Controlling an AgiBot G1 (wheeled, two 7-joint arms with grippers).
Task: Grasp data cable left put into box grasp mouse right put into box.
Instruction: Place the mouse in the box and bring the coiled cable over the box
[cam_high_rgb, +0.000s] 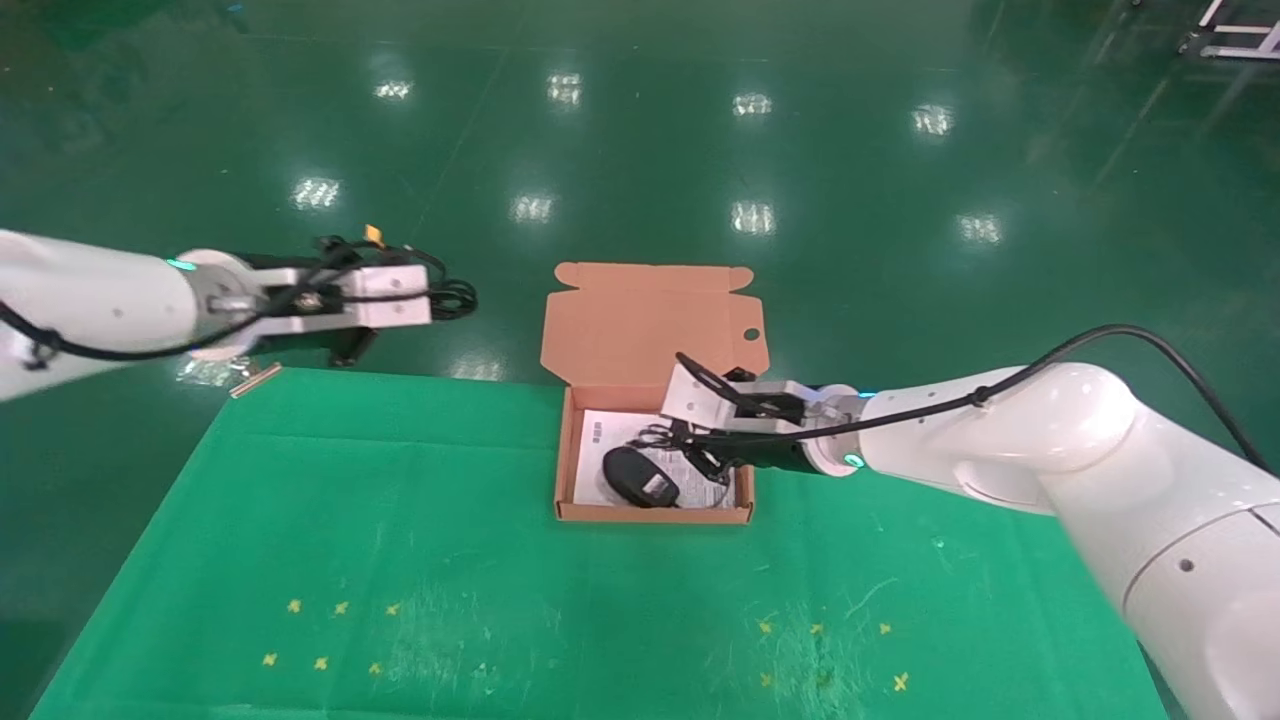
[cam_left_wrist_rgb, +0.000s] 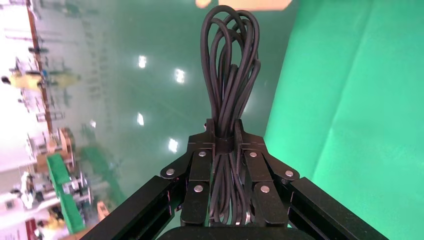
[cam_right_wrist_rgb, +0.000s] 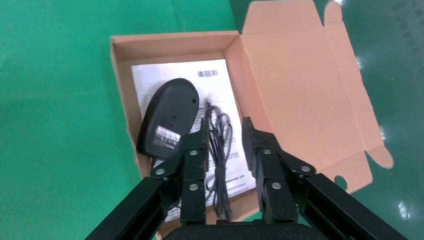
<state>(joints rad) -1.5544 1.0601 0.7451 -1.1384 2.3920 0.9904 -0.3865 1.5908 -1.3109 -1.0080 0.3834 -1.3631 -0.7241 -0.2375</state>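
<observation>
1. While the left gripper (cam_left_wrist_rgb: 224, 145) clamps the looped black data cable (cam_left_wrist_rgb: 230, 65) off the table's 10 o'clock corner, the right one partly blocks the cardboard box (cam_high_rgb: 654, 512).
2. Inside, on a white sheet (cam_right_wrist_rgb: 172, 72), lies the mouse (cam_high_rgb: 640, 477), underside up, cord (cam_right_wrist_rgb: 218, 145) beside it.
3. Right gripper (cam_right_wrist_rgb: 224, 137) hovers above, fingers parted.

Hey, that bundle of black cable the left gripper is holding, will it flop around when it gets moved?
Probably a little: the data cable is clamped mid-bundle by the left gripper, loops standing free beyond the fingers. Thin cord likely sways and looks light. Loose loops may snag the box wall.
</observation>
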